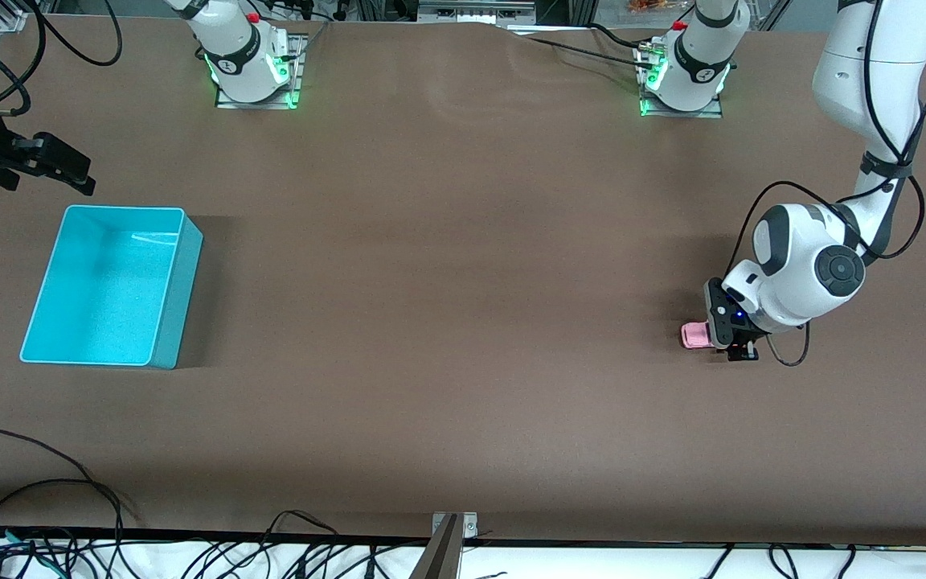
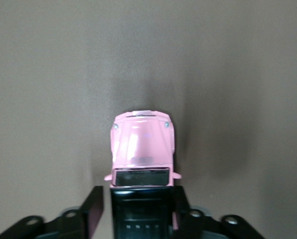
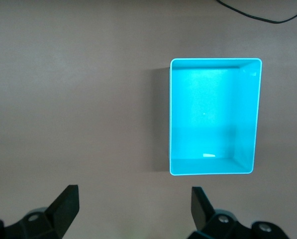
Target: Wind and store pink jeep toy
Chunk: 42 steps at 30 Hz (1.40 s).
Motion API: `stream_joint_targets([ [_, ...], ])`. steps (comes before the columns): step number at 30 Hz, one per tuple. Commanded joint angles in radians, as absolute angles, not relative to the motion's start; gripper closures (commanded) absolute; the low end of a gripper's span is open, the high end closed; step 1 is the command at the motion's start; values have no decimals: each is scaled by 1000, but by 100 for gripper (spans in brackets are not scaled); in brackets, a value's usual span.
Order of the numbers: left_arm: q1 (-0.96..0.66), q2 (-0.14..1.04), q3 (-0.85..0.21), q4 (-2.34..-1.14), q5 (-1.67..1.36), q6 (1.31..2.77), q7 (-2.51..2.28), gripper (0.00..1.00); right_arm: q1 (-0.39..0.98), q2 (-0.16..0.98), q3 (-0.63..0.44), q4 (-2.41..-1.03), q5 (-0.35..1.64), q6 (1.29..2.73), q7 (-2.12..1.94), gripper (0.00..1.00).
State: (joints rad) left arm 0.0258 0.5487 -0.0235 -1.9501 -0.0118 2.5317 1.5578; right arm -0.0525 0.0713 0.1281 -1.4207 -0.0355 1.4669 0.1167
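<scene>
Brown table (image 1: 463,322) holds one turquoise bin (image 1: 165,338) and one pink jeep toy (image 2: 142,144), left end effector (image 2: 136,209) closing on it, right end effector (image 3: 133,204) wide.

Table (image 1: 447,265): wide brown matte top, evenly lit, soft shadows.
Front edge: white strip with tangled black cables (image 1: 45,547).

No text, label, brand, number or sign can be read in any view. The round marks on the arm bases are too small to make out.
</scene>
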Motion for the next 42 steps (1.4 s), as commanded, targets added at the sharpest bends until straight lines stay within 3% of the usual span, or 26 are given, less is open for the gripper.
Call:
stream_joint_targets([
  [1, 34, 552, -26, -1948, -2, 2545, 1578, 100, -55, 81, 132, -1402, -52, 1457, 124, 0],
  [33, 87, 581, -25, -1951, -2, 2546, 1681, 100, -55, 83, 132, -1402, -54, 1448, 127, 0],
  [42, 98, 591, 23, -1953, 0, 2546, 1710, 100, -58, 83, 132, -1404, -52, 1447, 120, 0],
])
